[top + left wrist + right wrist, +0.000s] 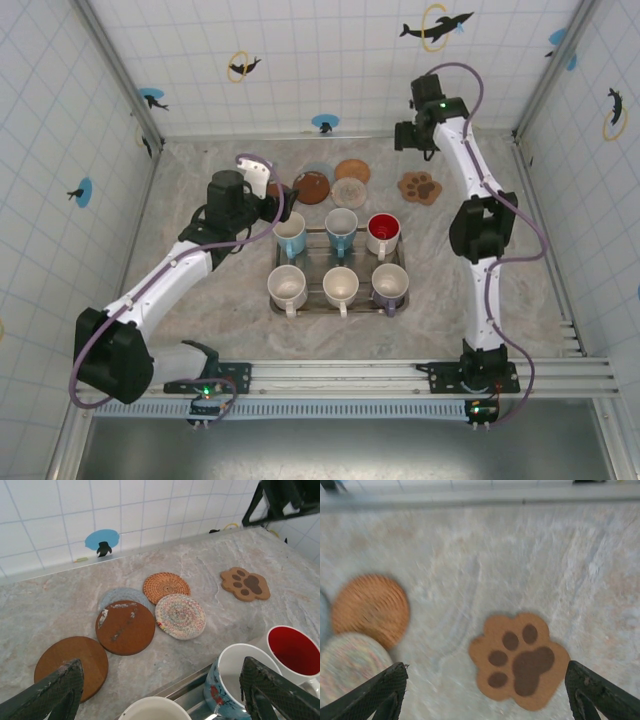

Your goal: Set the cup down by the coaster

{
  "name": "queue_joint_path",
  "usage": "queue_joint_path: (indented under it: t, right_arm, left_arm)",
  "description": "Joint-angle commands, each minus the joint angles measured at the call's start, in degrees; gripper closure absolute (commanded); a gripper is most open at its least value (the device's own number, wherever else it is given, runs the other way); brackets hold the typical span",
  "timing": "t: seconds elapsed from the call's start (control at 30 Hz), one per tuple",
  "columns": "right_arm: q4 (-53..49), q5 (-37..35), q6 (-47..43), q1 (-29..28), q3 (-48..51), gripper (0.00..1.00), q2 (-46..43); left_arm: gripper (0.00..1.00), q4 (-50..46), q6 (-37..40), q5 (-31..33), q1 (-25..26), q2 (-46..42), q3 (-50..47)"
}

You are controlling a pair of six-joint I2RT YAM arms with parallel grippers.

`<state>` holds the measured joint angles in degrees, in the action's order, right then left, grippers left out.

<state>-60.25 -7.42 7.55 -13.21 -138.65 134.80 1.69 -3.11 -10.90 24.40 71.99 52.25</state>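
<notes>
Several cups stand in a metal tray [338, 313]: a blue patterned cup [290, 235], another blue one [341, 229], a red-lined cup [384, 232] and three pale ones in front. My left gripper [285, 208] hovers open just behind the tray's back-left cup. In the left wrist view its fingertips [280, 690] flank a white cup's rim [152, 709] and the blue patterned cup [235, 680]. Beyond lie several coasters, among them a paw-shaped coaster [420, 187] [246, 583]. My right gripper [406, 135] hangs open above the paw coaster [519, 660], holding nothing.
Round coasters lie behind the tray: dark brown [125, 627], plain wooden [71, 665], grey-blue [122, 596], woven orange [166, 587] and multicolour [180, 616]. Tiled walls close in the back and both sides. Bare table lies right of the paw coaster.
</notes>
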Motion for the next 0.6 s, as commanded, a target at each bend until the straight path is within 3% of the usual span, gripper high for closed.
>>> queue_joint_path:
  t: [0.0,0.57]
  right_arm:
    - [-9.77,0.07,-10.06,0.29,0.59,0.14,5.32]
    - [-8.05,-0.85,-17.11,0.76,1.63,0.11,11.27]
  left_arm:
    - [0.18,-0.9,-1.27,-1.15,0.47,-1.15,2.33]
    - [0.19,-2.72,-2.42,-0.35,1.07,-0.79,3.47]
